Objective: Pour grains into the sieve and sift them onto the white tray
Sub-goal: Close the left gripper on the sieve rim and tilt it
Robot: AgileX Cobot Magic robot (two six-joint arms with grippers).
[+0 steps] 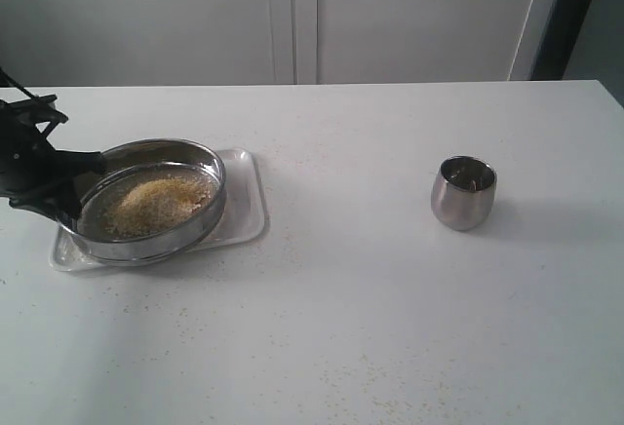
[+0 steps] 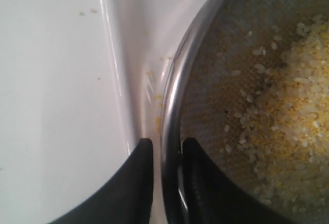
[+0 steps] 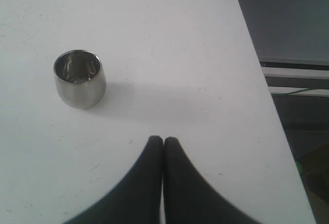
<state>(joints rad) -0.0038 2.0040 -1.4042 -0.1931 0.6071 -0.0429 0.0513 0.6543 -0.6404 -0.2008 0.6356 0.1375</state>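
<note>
Front of the white table (image 1: pixel 370 347): scattered stray specks, nothing else.

Right gripper (image 3: pixel 163 141): black fingers pressed tip to tip, holding nothing, above bare tabletop near the table's edge. Not seen in the exterior view.

One small steel cup (image 1: pixel 463 193) (image 3: pixel 79 78) stands upright on the right half of the table, well apart from that gripper; it looks empty.

Left gripper (image 1: pixel 76 191) (image 2: pixel 167 144): reaches in from the left edge and straddles the sieve's rim, one finger (image 2: pixel 139 178) outside the wall and one inside on the mesh.

One sieve (image 1: pixel 156 247) (image 2: pixel 172 95) sits over the white tray (image 1: pixel 244 201) (image 2: pixel 133 39) and covers most of it; cannot tell if it touches.

Grains (image 1: pixel 156 201) (image 2: pixel 293 116): one mound on the mesh, yellow mixed with pale whitish. A few yellow bits lie on the tray just beside the sieve wall.

One tray, flat on the left half of the table.

Farthest back: pale cabinet doors (image 1: pixel 292 16) behind the table.
</note>
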